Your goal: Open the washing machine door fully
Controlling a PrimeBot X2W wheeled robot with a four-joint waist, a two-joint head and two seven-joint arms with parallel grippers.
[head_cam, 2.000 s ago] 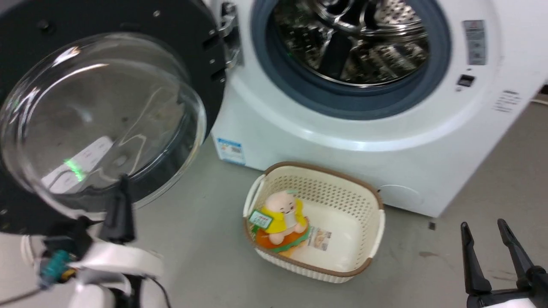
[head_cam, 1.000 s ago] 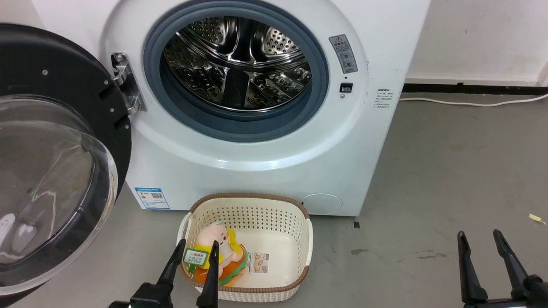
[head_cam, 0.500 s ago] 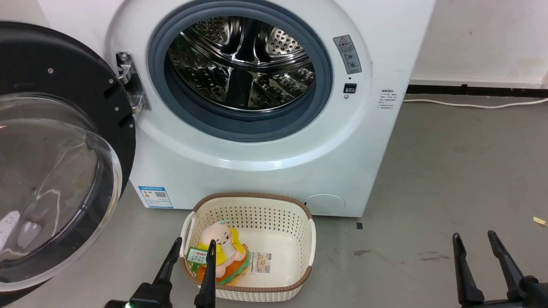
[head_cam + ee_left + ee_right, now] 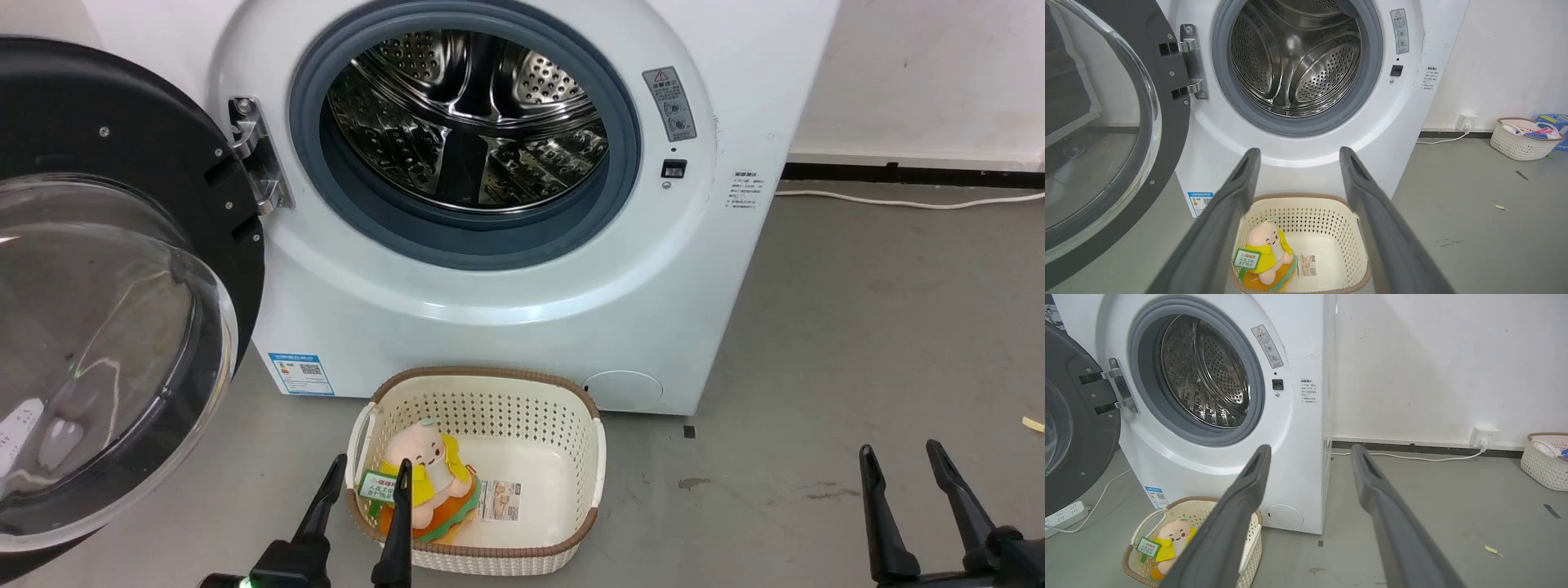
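Washing machine door (image 4: 122,155) swung wide to the left of the washing machine (image 4: 506,318), hung on its metal hinge (image 4: 257,163), clear glass bowl (image 4: 98,351) bulging toward the camera, steel drum (image 4: 465,114) laid bare inside the grey gasket (image 4: 457,238). Left hand (image 4: 371,464) released, fingers apart and grasping nothing, low in the head view before a cream basket (image 4: 490,378) with a plush toy (image 4: 429,478) inside, on the grey floor (image 4: 857,327) just in front of the machine. Right hand (image 4: 899,447) likewise released and empty, at lower right, well apart from door and basket.
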